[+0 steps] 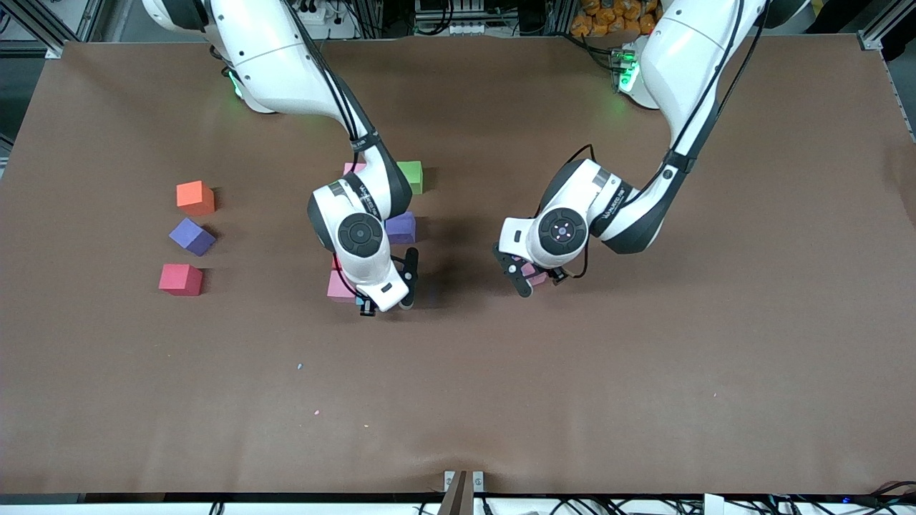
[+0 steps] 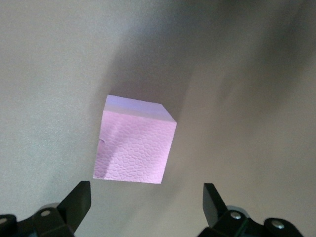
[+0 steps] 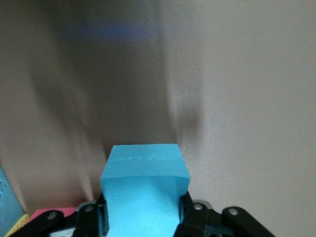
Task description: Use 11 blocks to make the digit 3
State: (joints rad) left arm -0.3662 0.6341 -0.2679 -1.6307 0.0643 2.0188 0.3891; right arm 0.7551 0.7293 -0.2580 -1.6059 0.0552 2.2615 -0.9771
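My right gripper is shut on a light blue block, low over the table beside a partly built group of blocks. Of that group, a green block, a purple one and two pink ones show; the right arm hides the others. In the right wrist view, edges of a light blue, a yellow and a red block show beside the held cube. My left gripper stands open, just above a lone pink block.
An orange block, a purple block and a red block lie loose in a line toward the right arm's end of the brown table. A few foam crumbs lie nearer the front camera.
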